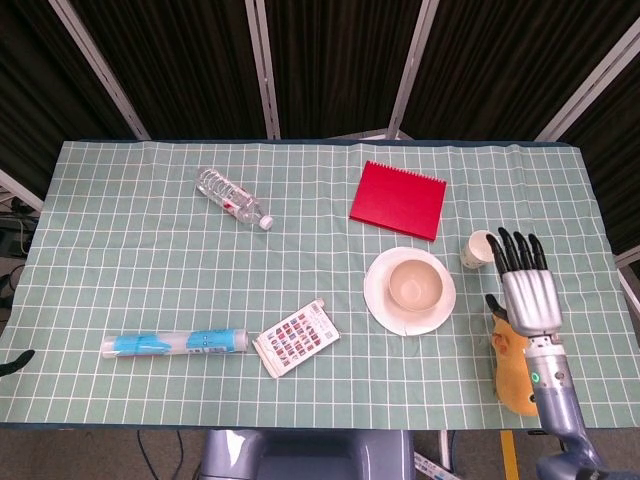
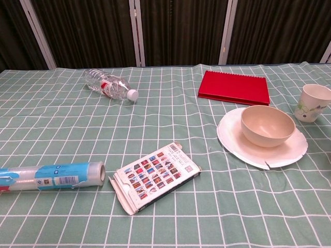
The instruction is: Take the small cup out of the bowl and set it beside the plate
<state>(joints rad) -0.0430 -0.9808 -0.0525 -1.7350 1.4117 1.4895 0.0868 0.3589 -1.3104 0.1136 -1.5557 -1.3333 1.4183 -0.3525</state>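
Standing upright, mouth up and long axis vertical, the small cup (image 1: 478, 248) rests on the tablecloth (image 1: 150, 280) just right of the plate (image 1: 380, 295), clear of the bowl (image 1: 415, 282). We see our right hand (image 1: 526, 290) released, fingers spread, near the cup. A careless retraction could clip it over. Left hand: not visible.

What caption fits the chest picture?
Cup stands upright beside the plate; bowl sits on it.
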